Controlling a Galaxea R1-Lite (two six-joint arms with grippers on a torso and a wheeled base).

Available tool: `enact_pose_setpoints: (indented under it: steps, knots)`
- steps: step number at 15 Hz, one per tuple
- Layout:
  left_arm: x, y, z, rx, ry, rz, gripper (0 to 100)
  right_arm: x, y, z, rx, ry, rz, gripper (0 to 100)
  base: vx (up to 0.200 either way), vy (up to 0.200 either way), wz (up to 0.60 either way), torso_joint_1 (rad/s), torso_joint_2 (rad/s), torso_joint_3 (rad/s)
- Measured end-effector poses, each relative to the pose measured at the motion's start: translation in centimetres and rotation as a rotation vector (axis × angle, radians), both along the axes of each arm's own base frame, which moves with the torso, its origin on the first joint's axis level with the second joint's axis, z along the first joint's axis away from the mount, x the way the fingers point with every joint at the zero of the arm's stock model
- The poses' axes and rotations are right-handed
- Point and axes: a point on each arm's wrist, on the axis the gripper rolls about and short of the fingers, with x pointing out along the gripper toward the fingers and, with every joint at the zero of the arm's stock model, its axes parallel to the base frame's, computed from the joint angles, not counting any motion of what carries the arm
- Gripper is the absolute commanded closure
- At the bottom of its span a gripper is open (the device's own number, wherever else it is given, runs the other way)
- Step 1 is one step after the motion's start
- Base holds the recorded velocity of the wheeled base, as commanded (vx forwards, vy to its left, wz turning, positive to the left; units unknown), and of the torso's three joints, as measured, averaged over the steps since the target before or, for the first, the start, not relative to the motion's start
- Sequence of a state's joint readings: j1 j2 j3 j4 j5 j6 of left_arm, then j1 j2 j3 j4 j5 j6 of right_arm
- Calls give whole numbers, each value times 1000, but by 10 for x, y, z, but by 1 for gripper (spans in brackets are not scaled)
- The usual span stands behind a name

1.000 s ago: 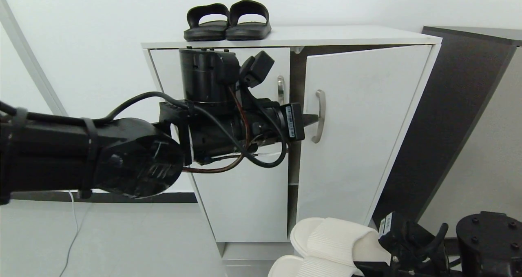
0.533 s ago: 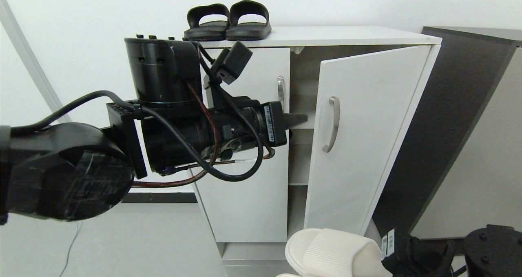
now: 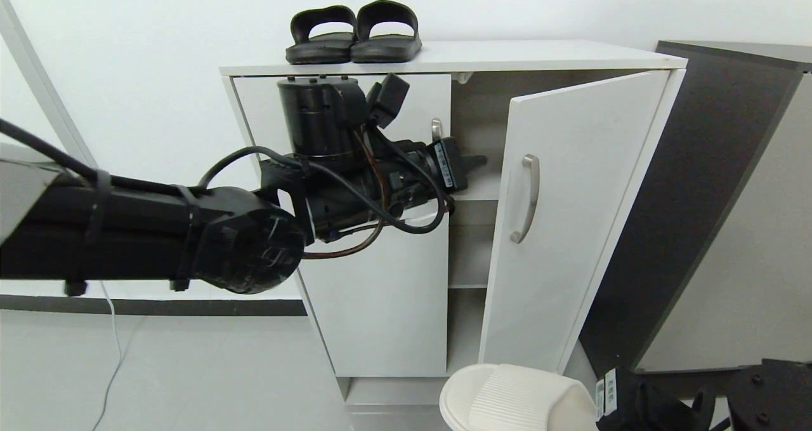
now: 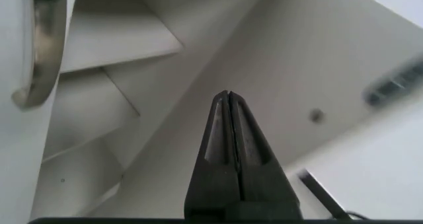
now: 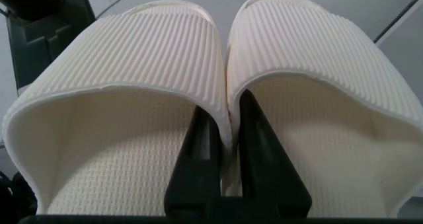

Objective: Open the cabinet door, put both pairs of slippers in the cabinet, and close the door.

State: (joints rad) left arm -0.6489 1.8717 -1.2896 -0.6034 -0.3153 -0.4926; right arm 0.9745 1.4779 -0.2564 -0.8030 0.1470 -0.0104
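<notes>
The white cabinet (image 3: 374, 304) has its right door (image 3: 577, 228) swung partly open, showing a shelf (image 3: 474, 195) inside. My left gripper (image 3: 479, 160) is shut and empty, with its tip in the opening beside the left door's handle (image 3: 436, 128). From the left wrist, the shut gripper (image 4: 228, 100) points to the right of the shelves (image 4: 112, 42), a metal handle (image 4: 41, 45) beside it. A black pair of slippers (image 3: 354, 32) sits on the cabinet top. Low in front, my right gripper (image 5: 225, 128) is shut on the inner walls of the white slippers (image 5: 132, 72), held side by side (image 3: 507, 396).
A dark grey panel (image 3: 704, 183) stands right of the cabinet, close behind the open door. A thin cable (image 3: 114, 348) runs across the floor to the left. The floor in front of the left door is bare.
The right door swung farther open. My left gripper left the door's handle, drew back, then came forward into the opening. The white slippers sank lower in the head view.
</notes>
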Motion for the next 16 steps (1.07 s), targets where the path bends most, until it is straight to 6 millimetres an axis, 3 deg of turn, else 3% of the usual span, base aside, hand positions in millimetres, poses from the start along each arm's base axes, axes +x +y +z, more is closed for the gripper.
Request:
enact_pose_setpoints:
  steps: [2,6,10,12,16]
  knots:
    - [11,-8,-6,-1,13,4,100,-1,0,-1,-3,2,5,100,0,0,0,0,0,0]
    - [18,-17,-20,16,27,-4,100,-5,1,-3,-12,5,23,100,-200,0,0,1,2,0]
    - [-7,-42,-24,-22,-53,-95,100,-8,1,-5,-19,9,41,100,-200,0,0,-2,4,2]
    - [-23,-54,-27,-17,-59,-145,100,-10,0,-6,-24,9,46,100,0,0,0,0,0,0]
    - [-22,-51,-28,-10,-57,-133,100,-10,0,-7,-30,4,49,100,0,0,0,0,0,0]
